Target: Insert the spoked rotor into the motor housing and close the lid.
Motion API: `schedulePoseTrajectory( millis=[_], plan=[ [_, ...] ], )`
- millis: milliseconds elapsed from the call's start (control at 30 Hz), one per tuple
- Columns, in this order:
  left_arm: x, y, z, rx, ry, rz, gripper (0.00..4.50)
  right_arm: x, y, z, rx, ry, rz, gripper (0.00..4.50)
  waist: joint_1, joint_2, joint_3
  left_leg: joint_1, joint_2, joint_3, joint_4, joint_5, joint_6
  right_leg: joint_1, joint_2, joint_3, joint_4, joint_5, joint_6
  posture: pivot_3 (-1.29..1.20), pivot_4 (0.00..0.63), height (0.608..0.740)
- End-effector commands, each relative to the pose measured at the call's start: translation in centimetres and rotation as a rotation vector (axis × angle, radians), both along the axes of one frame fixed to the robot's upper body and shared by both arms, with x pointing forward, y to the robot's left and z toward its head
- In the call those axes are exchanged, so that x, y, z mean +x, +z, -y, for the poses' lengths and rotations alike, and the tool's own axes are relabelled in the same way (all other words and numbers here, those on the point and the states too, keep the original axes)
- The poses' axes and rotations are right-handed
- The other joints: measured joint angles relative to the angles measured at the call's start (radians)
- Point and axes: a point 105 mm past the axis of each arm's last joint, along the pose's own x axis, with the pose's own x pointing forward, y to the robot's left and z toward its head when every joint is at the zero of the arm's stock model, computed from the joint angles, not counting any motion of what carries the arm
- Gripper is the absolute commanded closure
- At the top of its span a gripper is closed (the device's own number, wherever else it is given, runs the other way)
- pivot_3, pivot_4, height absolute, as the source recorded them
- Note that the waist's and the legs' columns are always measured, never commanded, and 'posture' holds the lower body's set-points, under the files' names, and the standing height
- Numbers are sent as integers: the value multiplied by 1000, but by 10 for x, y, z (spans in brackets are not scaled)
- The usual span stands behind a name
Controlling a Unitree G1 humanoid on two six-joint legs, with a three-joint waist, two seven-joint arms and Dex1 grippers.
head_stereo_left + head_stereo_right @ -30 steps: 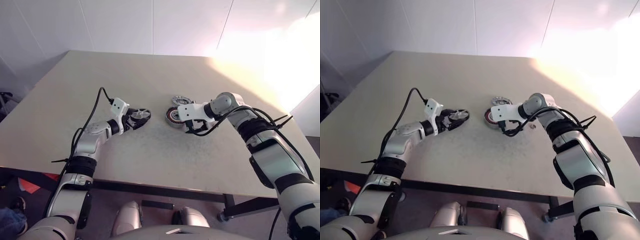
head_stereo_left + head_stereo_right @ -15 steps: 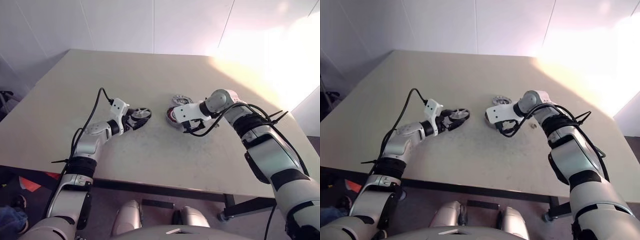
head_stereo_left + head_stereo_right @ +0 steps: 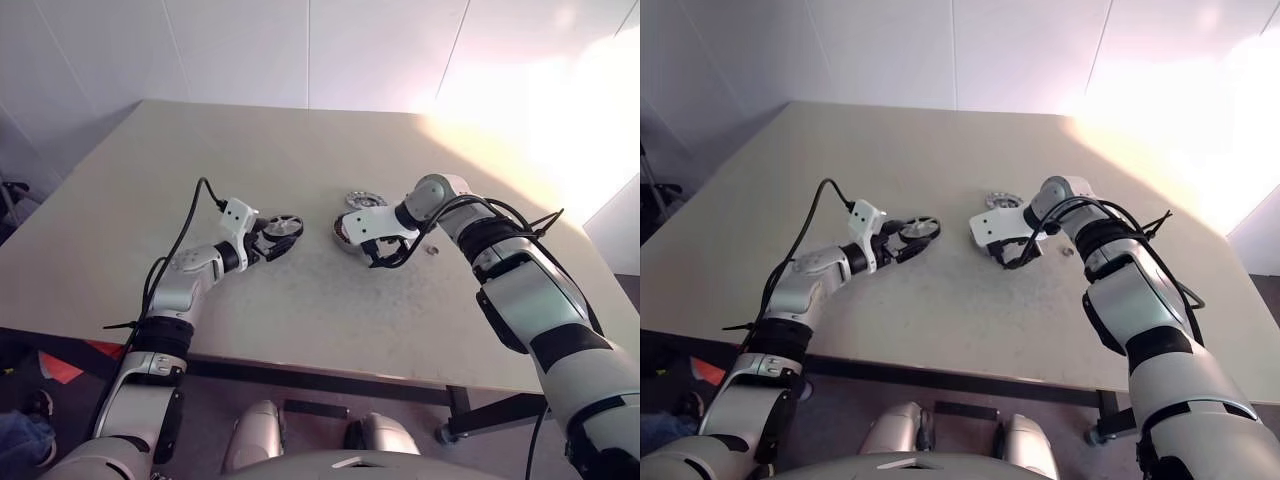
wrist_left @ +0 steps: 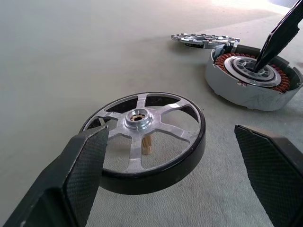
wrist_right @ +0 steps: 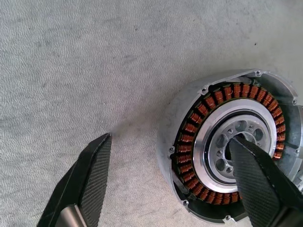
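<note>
My wide-open left gripper (image 4: 170,175) flanks the thin black-rimmed, silver-spoked rotor (image 4: 144,139); my open right gripper (image 5: 175,182) straddles the grey copper-wound housing's (image 5: 232,149) wall.

The right gripper's finger (image 5: 258,182) is covering part of the motor housing (image 5: 222,151) hub, while the housing is hiding the lid's (image 4: 204,39) near edge behind it.

Spoked rotor (image 4: 144,142): glossy black rim, brushed metal spokes. Motor housing (image 5: 232,146): copper windings, grey metal. Counter (image 4: 71,56): matt, grainy.
</note>
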Motion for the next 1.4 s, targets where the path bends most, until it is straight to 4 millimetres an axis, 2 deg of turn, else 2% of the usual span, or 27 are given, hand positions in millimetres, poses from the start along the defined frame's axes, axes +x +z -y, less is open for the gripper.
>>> schedulePoseTrajectory(
  millis=[33, 67, 133, 267, 367, 567, 700, 933, 1167, 1267, 1333, 1400],
  plan=[
    [1, 15, 1, -27, 5, 52, 0, 1, -1, 2, -37, 8, 2, 1242, 0, 0, 0, 0, 0, 0, 0, 0, 0, 0, 0, 0, 0, 0, 0, 0, 0, 740],
    [1, 15, 1, -27, 5, 51, 0, 2, 0, 2, -34, 0, 7, 1576, 1, 0, 0, 0, 0, 0, 0, 0, 0, 0, 0, 0, 1, 0, 0, 0, 0, 740],
    [1, 15, 1, -28, 7, 50, 0, 2, 1, 2, -29, -3, 4, 1576, 2, 0, 0, 0, 0, 0, 0, 0, 0, 0, 0, 0, 1, 0, 0, 0, 0, 740],
    [2, 14, 1, -29, 7, 49, 0, 1, 3, 6, -21, -13, -4, 2478, 1, 0, 0, -1, 0, 0, 1, 0, 1, 0, 0, 0, 0, 0, 0, 0, 0, 740],
    [2, 15, 2, -31, 7, 49, 0, 2, 5, 11, -11, -31, 0, 2674, -1, 0, 0, 1, 0, 0, 2, -1, 1, 2, 0, 0, 1, 0, 0, 0, 0, 740],
    [2, 14, 5, -40, 7, 45, 0, -7, 9, 30, 40, -66, -67, 2674, 9, 0, 0, 0, 0, 0, 3, -1, 1, 2, -1, 0, 1, 0, 0, 0, 0, 740],
    [0, 10, 7, -45, 6, 35, 0, -27, 14, 41, 54, -7, -112, 2674, 22, 0, 0, -3, 0, 0, 4, -1, 7, 2, -1, 0, 0, 0, 0, 0, 0, 740],
    [2, 9, 12, -50, -9, 29, 0, -64, 22, 33, 101, 50, -173, 2674, 31, 0, 0, -5, 0, 0, 5, -2, 9, 0, -1, 0, 0, 0, 1, 0, 0, 740],
    [2, 9, 13, -50, -12, 28, 0, -86, 7, 25, 108, 39, -227, 2674, 29, 0, 0, -1, 0, 0, 5, -2, 5, 2, -1, 1, 0, -1, 2, 0, 0, 740],
    [2, 8, 10, -45, -4, 26, 0, -88, 1, 25, 102, 32, -230, 2674, 29, 0, 0, 0, 0, 0, 5, -2, 5, 3, -1, 1, 0, -1, 2, 0, 0, 740],
    [3, 8, 8, -41, 2, 28, 0, -84, -3, 23, 115, 18, -220, 1974, 28, 0, 0, 0, 0, 0, 5, -2, 4, 3, -1, 1, 0, -1, 2, 0, 0, 740],
    [3, 8, 6, -36, 8, 31, 0, -81, -3, 19, 140, 0, -208, 1460, 28, 0, 0, 0, 0, 0, 5, -2, 4, 3, -1, 1, 0, -1, 2, 0, 0, 740]
  ],
)
